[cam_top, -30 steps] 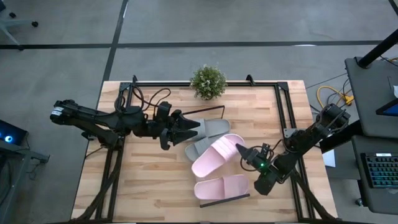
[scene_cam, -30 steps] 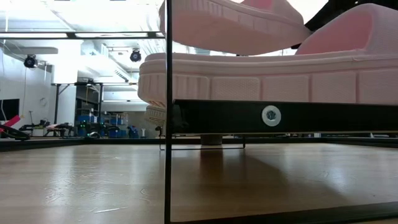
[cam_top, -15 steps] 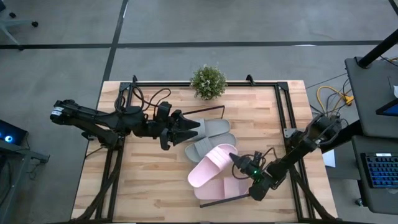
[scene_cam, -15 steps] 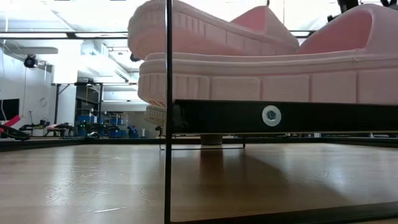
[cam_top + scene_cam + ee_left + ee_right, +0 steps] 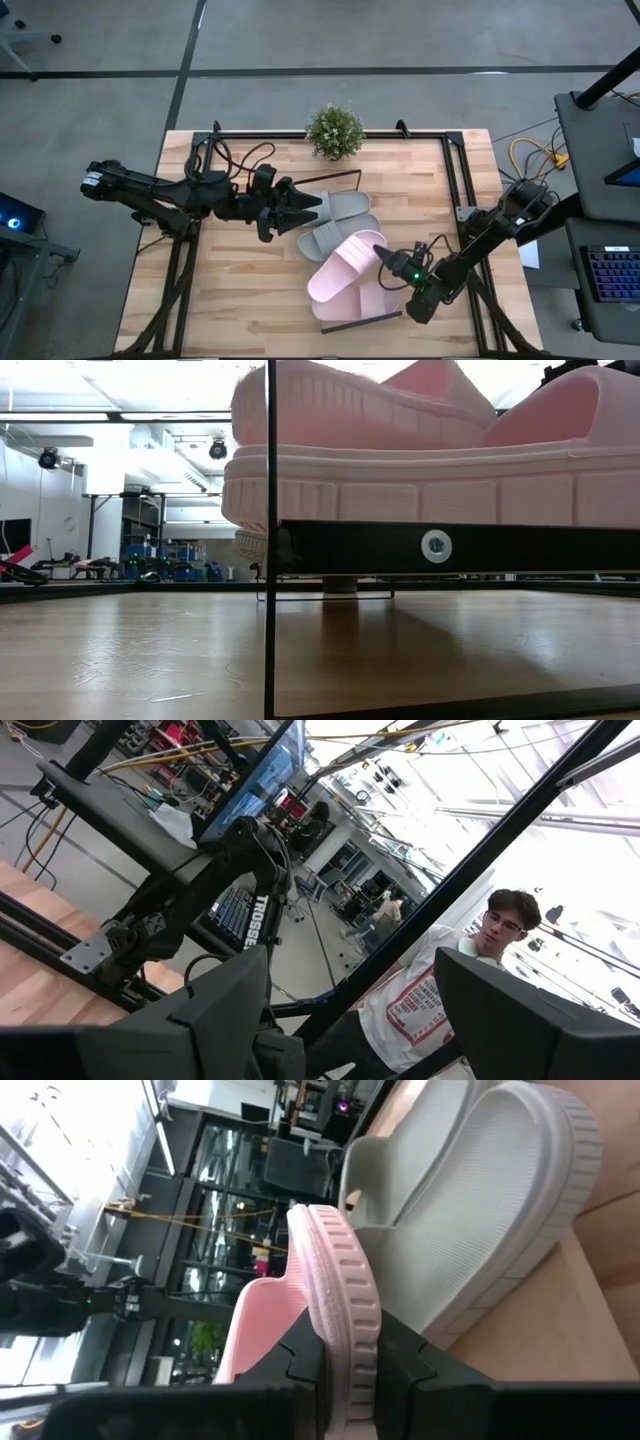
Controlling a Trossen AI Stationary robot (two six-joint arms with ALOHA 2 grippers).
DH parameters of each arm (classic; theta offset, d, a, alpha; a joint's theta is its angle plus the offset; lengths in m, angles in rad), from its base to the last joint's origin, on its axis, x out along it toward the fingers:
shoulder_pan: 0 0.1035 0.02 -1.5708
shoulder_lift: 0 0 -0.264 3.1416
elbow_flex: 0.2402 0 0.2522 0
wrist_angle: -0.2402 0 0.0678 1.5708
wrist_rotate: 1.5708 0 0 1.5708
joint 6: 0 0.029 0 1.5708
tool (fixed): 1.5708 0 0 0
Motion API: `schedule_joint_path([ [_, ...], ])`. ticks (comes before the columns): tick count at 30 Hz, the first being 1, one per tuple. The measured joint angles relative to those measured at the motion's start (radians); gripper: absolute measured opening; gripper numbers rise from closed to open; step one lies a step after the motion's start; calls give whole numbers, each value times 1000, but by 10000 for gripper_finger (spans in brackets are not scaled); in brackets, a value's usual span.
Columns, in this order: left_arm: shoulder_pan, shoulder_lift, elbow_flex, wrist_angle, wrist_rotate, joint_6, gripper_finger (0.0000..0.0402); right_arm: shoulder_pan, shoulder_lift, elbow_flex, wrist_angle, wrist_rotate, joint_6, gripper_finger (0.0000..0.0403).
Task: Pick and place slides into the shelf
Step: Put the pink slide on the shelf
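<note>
Two pink slides [image 5: 340, 268] [image 5: 355, 302], two grey slides [image 5: 345, 206] [image 5: 322, 238], one shelf [image 5: 362, 319], one plant [image 5: 334, 131].

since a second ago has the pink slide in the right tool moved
Yes. In the high view the held pink slide has shifted toward the near table edge, farther from the potted plant, now overlapping the other pink slide on the shelf.

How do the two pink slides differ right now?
The upper pink slide is pinched at its edge by the right hand, shut on it, and lies slanted over the lower pink slide. The lower pink slide rests flat along the shelf, untouched. Both share colour and shape.
</note>
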Motion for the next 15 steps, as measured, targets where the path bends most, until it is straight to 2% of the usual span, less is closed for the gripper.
schedule_joint_path([
  [15, -14, 0, 0, 8, 20, -7, 273, 1, 5, 0, -23, -45, 9, 35],
])
